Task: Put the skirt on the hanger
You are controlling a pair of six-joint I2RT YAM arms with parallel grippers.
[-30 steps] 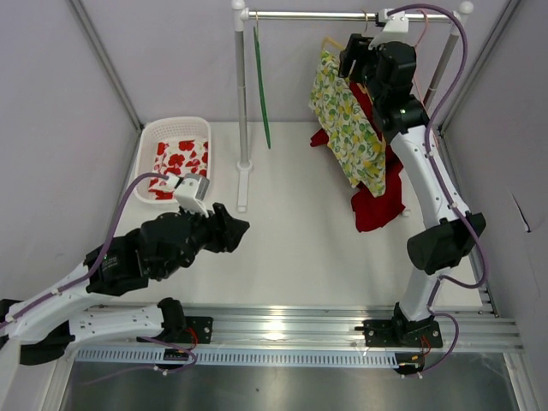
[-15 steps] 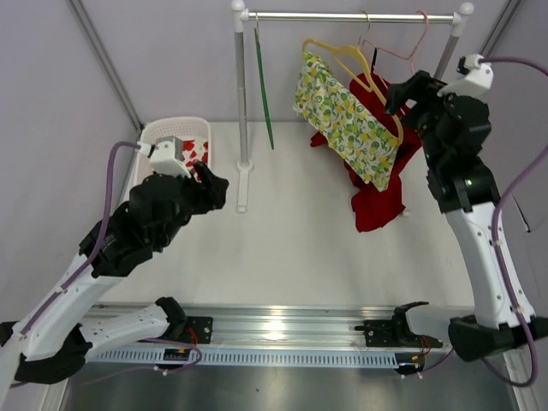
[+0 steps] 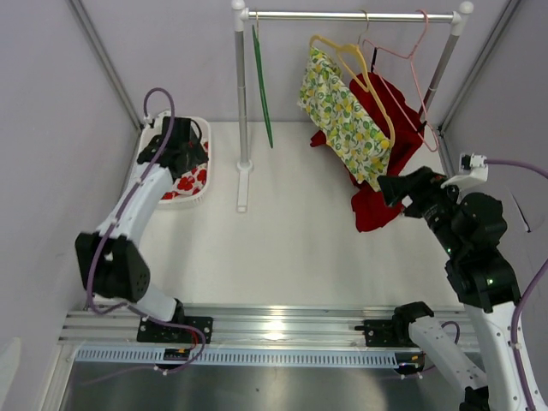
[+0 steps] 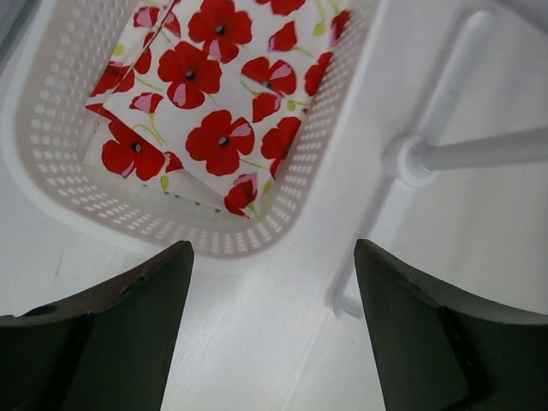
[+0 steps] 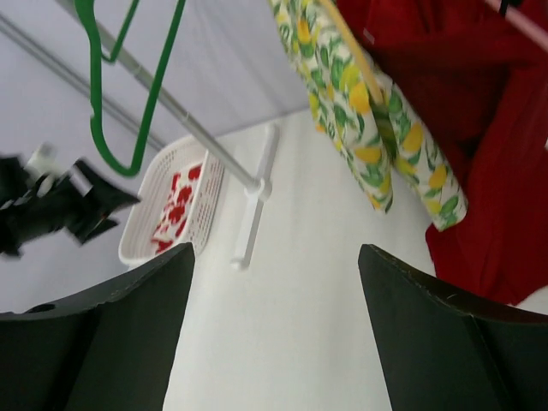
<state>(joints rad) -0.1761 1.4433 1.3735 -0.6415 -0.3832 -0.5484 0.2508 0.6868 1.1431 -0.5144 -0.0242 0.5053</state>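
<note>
The skirt [image 4: 197, 120], white with red poppies, lies folded in a white basket [image 4: 214, 240] at the table's back left [image 3: 205, 158]. My left gripper [image 3: 175, 147] hovers over the basket's near edge, open and empty [image 4: 274, 257]. An empty green hanger [image 3: 260, 86] hangs on the rail [image 3: 291, 15] and shows in the right wrist view too [image 5: 128, 94]. My right gripper [image 3: 390, 187] is open and empty [image 5: 276, 257], at the right, just in front of the hanging clothes.
A lemon-print garment [image 3: 342, 120] on a yellow hanger and a red garment [image 3: 385, 184] on a pink hanger hang at the rail's right end. The rack's left post [image 3: 242, 86] and its foot [image 3: 243, 184] stand beside the basket.
My left arm swung from the table's front up to the basket and opened wider. My right arm drew back from the rail, down and right; the lemon-print garment stays hanging.
</note>
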